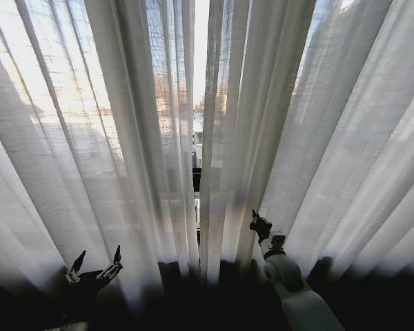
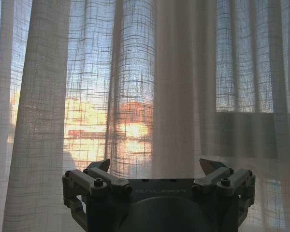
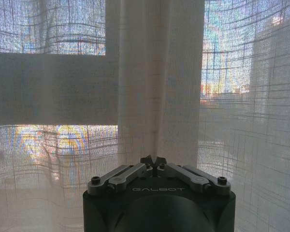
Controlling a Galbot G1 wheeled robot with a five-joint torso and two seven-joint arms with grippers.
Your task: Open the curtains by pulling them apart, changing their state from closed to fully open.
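Observation:
Two sheer white curtains hang pleated across the window. The left panel [image 1: 110, 138] and the right panel [image 1: 317, 138] nearly meet, leaving a thin bright gap [image 1: 196, 103] between them. My left gripper [image 1: 97, 254] is low on the left, open, facing the left panel [image 2: 135, 87] with nothing between its fingers [image 2: 102, 166]. My right gripper [image 1: 254, 216] reaches up to the inner folds of the right panel. Seen from the wrist, the right gripper [image 3: 153, 161] is shut, with a thick fold [image 3: 159, 96] rising straight from its tips.
A dark window frame bar shows through the fabric [image 3: 48, 87] and again from the left wrist [image 2: 241, 135]. Below the curtain hems lies a dark band of sill or floor [image 1: 193, 303]. Sunlit buildings glow beyond the glass.

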